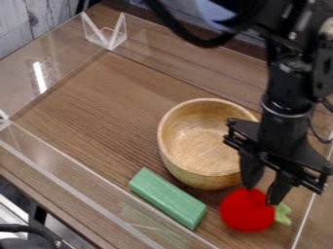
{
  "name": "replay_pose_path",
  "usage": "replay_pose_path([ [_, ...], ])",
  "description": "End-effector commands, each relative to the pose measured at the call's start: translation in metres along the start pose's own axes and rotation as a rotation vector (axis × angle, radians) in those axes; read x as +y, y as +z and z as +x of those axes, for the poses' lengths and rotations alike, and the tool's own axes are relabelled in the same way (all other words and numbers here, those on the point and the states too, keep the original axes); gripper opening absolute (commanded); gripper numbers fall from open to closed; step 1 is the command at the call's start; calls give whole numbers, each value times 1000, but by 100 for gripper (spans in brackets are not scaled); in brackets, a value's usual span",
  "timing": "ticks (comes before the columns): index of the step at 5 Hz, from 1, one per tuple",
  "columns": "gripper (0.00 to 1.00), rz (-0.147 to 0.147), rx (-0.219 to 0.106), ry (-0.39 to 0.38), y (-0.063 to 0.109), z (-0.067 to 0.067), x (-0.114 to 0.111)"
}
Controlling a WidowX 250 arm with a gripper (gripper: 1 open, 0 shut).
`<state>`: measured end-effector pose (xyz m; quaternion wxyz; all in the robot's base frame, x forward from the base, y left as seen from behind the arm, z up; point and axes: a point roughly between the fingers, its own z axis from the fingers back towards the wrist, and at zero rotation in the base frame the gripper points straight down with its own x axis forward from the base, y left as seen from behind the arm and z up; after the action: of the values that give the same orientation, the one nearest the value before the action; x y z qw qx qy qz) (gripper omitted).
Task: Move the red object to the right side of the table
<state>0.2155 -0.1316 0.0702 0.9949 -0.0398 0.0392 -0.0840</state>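
The red object (246,211), a small round ball with a green leafy tip, lies on the table (104,107) near the front right corner, just right of the wooden bowl. My gripper (266,194) points straight down right above it. Its two black fingers (250,178) stand slightly apart, with a gap showing between them, and their tips sit at the top of the ball. The ball looks to be resting on the wood. Whether the fingertips still touch it is unclear.
A wooden bowl (196,175) stands just left of the gripper. A flat green block (166,197) lies in front of the bowl. Low clear acrylic walls (310,209) edge the table, close to the ball on the right and front.
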Motion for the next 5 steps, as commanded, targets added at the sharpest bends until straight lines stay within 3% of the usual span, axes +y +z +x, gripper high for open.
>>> replay_pose_path([
  [1, 0, 9, -32, -88, 5, -2, -5],
  [2, 100, 14, -24, -136, -1, -9, -2],
  [3, 100, 22, -30, -150, -1, -7, 6],
  [4, 0, 28, -30, -139, -4, -6, 15],
  [5, 0, 35, -35, -122, -4, -3, 20],
])
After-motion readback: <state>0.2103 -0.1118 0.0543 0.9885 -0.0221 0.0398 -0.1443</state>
